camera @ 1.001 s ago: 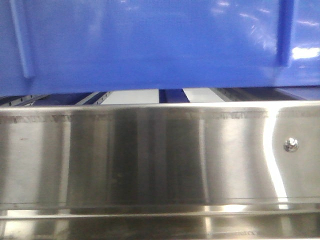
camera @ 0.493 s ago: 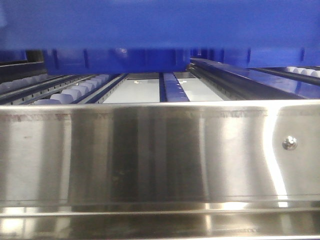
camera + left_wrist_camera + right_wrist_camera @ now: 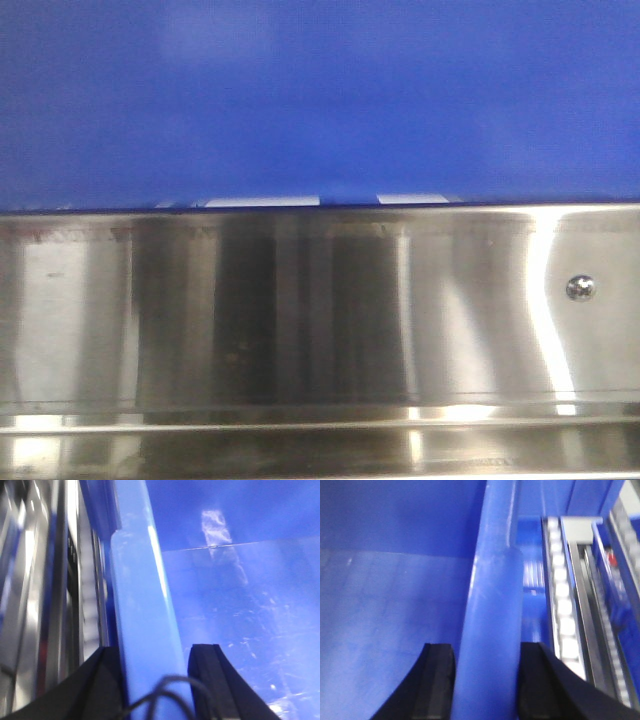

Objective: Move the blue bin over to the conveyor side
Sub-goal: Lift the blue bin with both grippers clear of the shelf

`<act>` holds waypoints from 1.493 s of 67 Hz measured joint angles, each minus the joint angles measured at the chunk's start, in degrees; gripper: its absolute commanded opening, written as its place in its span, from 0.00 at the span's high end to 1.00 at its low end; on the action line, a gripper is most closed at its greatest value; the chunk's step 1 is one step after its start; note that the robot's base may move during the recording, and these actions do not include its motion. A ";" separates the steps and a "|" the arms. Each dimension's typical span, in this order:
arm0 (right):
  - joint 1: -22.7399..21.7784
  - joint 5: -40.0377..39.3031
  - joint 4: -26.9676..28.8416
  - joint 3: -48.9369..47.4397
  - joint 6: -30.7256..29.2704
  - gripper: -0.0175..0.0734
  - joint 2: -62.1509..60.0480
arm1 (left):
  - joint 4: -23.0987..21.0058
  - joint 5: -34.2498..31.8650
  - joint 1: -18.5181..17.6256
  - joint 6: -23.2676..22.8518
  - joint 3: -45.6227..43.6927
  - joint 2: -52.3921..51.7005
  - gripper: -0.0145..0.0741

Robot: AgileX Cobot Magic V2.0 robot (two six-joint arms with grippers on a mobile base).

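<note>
**State.** The left gripper (image 3: pixel 155 650) straddles one long rim of the bin (image 3: pixel 320 100), with one finger inside the wall and one outside, both pressed to it. The right gripper (image 3: pixel 485 647) holds the opposite rim the same way. Both read as clamped on the bin. The bin hangs between the two grippers and fills the upper half of the front view. Its lower edge sits just above the rail (image 3: pixel 320 320), and the clearance cannot be judged. The belt is not in view.

**Hazards.**
1. Slip. The rim is smooth and glossy, and each grip covers only a narrow strip. If one arm leads the other, the wall can slide out between the fingers and that end of the bin will drop.
2. Racking. Unequal arm heights or spacing will twist the bin or pry the walls apart. Both load the fingers sideways.
3. Collision below. If the bin is carried low, its base can catch the top edge of the rail.
4. Collision outboard. The rollers (image 3: pixel 562 605) run just outside the right gripper, so drift to that side risks striking the outer finger on them.
5. Snag. A cable (image 3: pixel 165 690) loops across the rim at the base of the left gripper and can foul it.
</note>
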 measured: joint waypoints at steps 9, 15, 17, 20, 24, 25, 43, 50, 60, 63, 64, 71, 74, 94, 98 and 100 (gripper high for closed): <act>0.00 -2.93 0.13 0.00 0.09 0.89 -0.99 | 0.22 -2.62 0.00 0.00 0.00 -0.97 0.85; 0.00 -3.94 0.13 0.00 0.09 0.89 -1.33 | 0.47 -3.56 0.00 0.00 0.00 -1.06 0.85; 0.00 -3.94 0.13 0.00 0.09 0.89 -1.33 | 0.47 -3.65 0.00 0.00 0.00 -1.06 0.85; 0.00 -3.94 0.13 0.00 0.09 0.89 -1.33 | 0.47 -3.65 0.00 0.00 0.00 -1.06 0.85; 0.00 -3.94 0.13 0.00 0.09 0.89 -1.33 | 0.47 -3.65 0.00 0.00 0.00 -1.06 0.85; 0.00 -3.94 0.13 0.00 0.09 0.89 -1.33 | 0.47 -3.65 0.00 0.00 0.00 -1.06 0.85; 0.00 -3.94 0.13 0.00 0.09 0.89 -1.33 | 0.47 -3.65 0.00 0.00 0.00 -1.06 0.85; 0.00 -3.94 0.13 0.00 0.09 0.89 -1.33 | 0.47 -3.65 0.00 0.00 0.00 -1.06 0.85; 0.00 -3.94 0.13 0.00 0.09 0.89 -1.33 | 0.47 -3.65 0.00 0.00 0.00 -1.06 0.85; 0.00 -3.94 0.13 0.00 0.09 0.89 -1.33 | 0.47 -3.65 0.00 0.00 0.00 -1.06 0.85; 0.00 -3.94 0.13 0.00 0.09 0.89 -1.33 | 0.47 -3.65 0.00 0.00 0.00 -1.06 0.85; 0.00 -3.94 0.13 0.00 0.09 0.89 -1.33 | 0.47 -3.65 0.00 0.00 0.00 -1.06 0.85; 0.00 -3.94 0.13 0.00 0.09 0.89 -1.33 | 0.47 -3.65 0.00 0.00 0.00 -1.06 0.85; 0.00 -3.94 0.13 0.00 0.09 0.89 -1.33 | 0.47 -3.65 0.00 0.00 0.00 -1.06 0.85; 0.00 -3.94 0.13 0.00 0.09 0.89 -1.33 | 0.47 -3.65 0.00 0.00 0.00 -1.06 0.85; 0.00 -3.94 0.13 0.00 0.09 0.89 -1.33 | 0.47 -3.65 0.00 0.00 0.00 -1.06 0.85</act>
